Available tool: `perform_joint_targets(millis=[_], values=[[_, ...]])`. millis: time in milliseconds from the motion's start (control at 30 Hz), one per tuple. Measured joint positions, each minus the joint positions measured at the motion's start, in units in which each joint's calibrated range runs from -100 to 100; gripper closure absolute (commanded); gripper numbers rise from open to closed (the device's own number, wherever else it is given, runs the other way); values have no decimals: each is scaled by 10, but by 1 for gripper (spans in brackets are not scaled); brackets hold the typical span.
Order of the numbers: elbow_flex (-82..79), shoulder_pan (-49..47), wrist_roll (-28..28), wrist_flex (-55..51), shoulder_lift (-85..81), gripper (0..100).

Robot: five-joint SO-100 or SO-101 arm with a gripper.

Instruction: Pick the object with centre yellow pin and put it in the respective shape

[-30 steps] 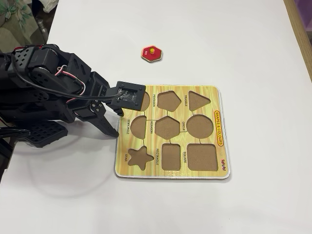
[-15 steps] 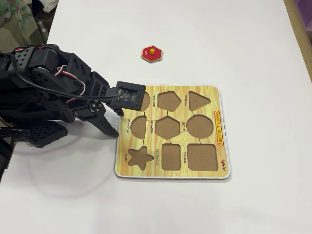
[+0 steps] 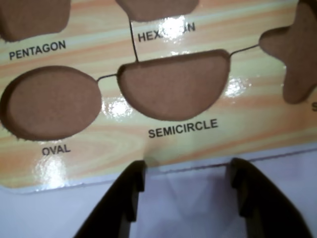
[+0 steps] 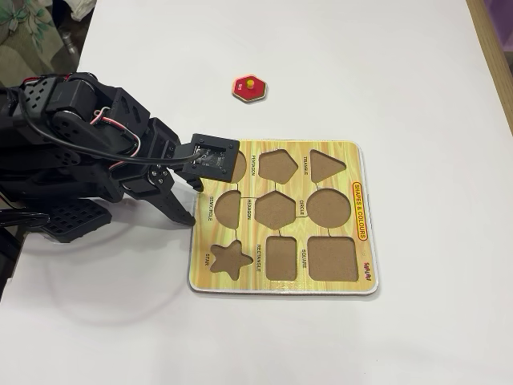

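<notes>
The red hexagonal piece with the yellow pin (image 4: 250,87) lies on the white table beyond the top edge of the yellow shape board (image 4: 240,285), apart from the arm. The brown hexagon cut-out (image 4: 275,209) is in the board's middle; the wrist view shows only its lower edge (image 3: 156,9) above the HEXAGON label. My gripper (image 4: 186,200) hovers at the board's left edge, beside the semicircle cut-out (image 3: 173,84). In the wrist view the gripper (image 3: 188,168) is open over bare table, with nothing between its fingers. The piece is out of the wrist view.
The board also has pentagon (image 4: 278,164), triangle (image 4: 327,164), circle (image 4: 329,208), star (image 4: 229,259), rectangle (image 4: 282,257), square (image 4: 332,258) and oval (image 3: 52,103) cut-outs. The black arm body (image 4: 72,152) fills the table's left side. The table's right edge (image 4: 490,56) runs along a wooden strip.
</notes>
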State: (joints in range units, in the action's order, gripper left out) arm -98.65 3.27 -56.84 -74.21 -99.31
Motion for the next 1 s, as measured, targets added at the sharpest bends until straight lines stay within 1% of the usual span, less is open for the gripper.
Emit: perform_joint_targets(millis=[233,333,500,767,1000], values=[[4,-1,-2,0,3,80],[30,4,-2,1,49,80],[136,-2,-1,-22,168,80],[342,-6,0,-23,369,80],[506,-95,0,-23,545,80]])
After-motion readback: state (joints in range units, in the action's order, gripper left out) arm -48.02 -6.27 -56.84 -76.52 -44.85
